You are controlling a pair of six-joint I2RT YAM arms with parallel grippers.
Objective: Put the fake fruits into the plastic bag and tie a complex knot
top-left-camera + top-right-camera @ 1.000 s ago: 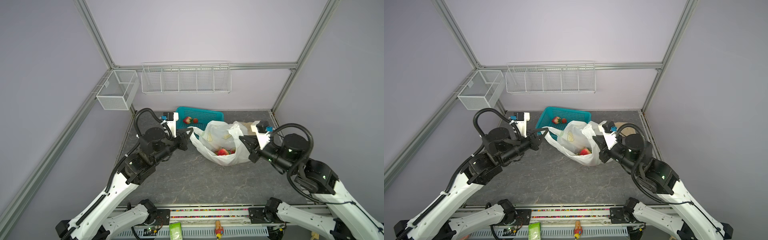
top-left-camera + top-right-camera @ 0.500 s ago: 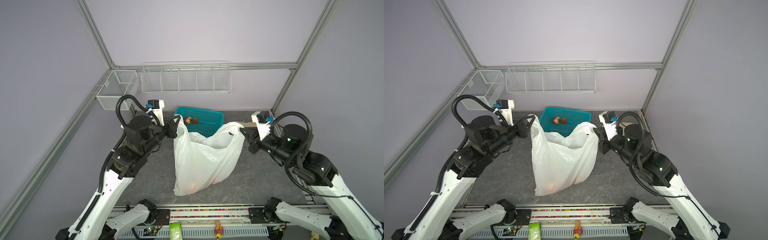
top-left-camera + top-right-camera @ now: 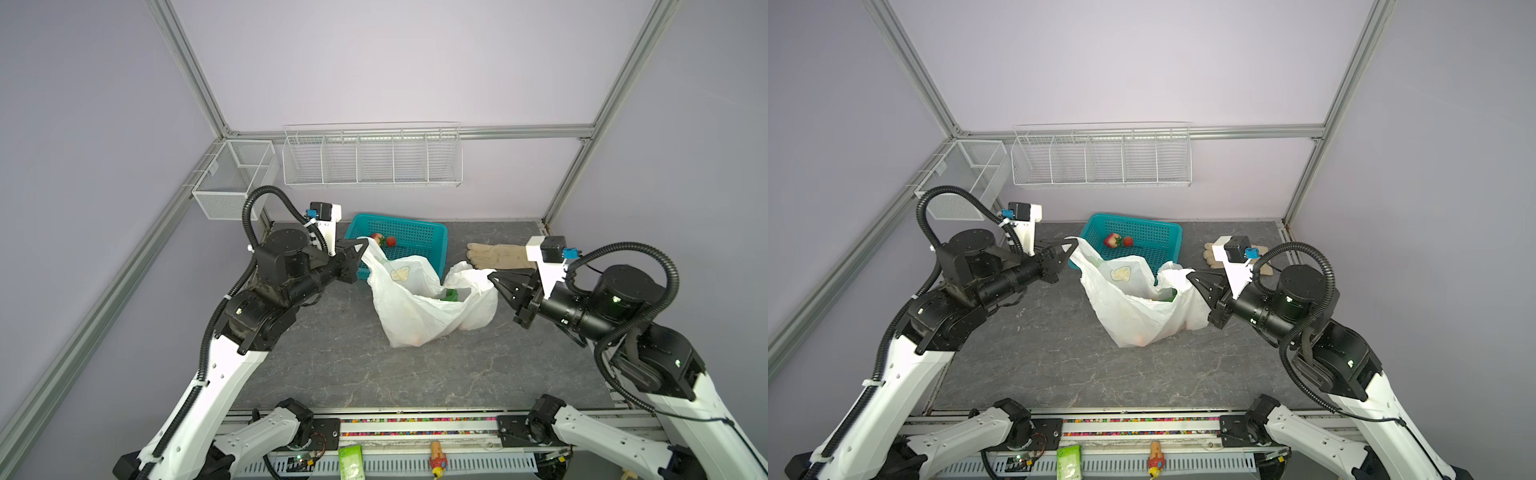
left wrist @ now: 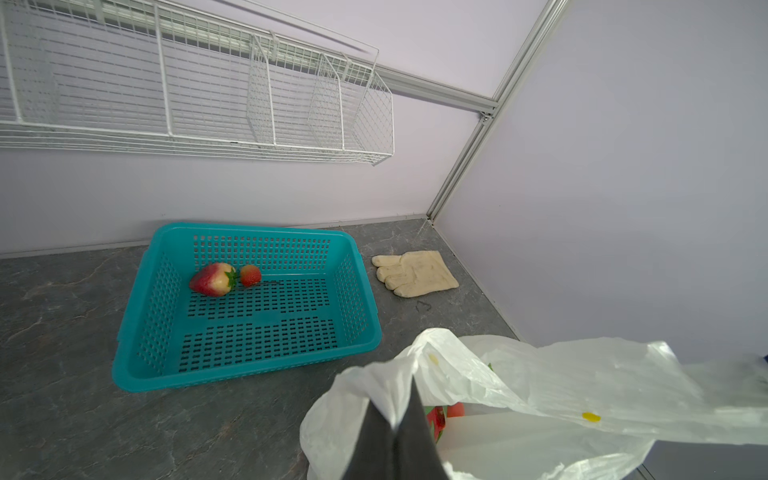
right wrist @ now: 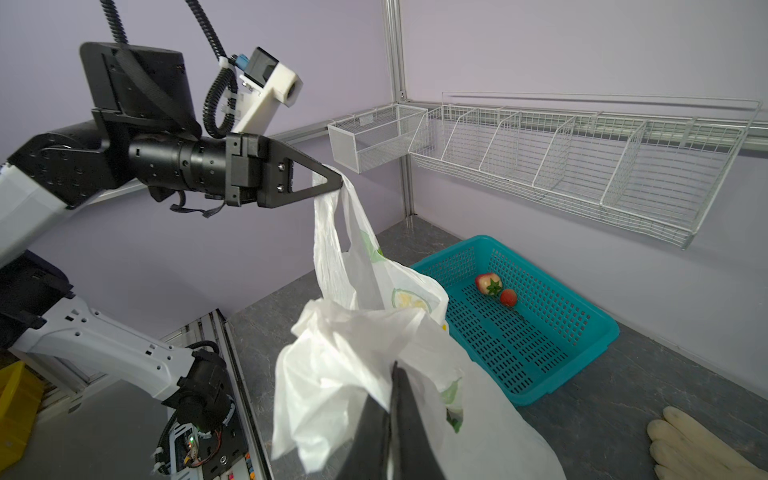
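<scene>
The left gripper [image 3: 365, 248] and right gripper [image 3: 493, 277] each clamp one handle of the plastic bag [image 3: 415, 320], which sags on the table [image 3: 332, 365] against the teal basket [image 3: 441, 232]. Two fake fruits [image 3: 384, 240] lie in that basket. Risk: the thin film may slip or tear under tension, spilling bagged fruit.

Both my arms were reaching in toward the middle, elbows bent, forearms up off the table. My left gripper [image 3: 365, 248] sat at the end of a roughly level wrist, jaws pinched tight on one handle of the plastic bag [image 3: 419, 307]. My right gripper [image 3: 493, 277] pointed back at it from the opposite side, clamped on the other handle. The two tips were well apart.
</scene>
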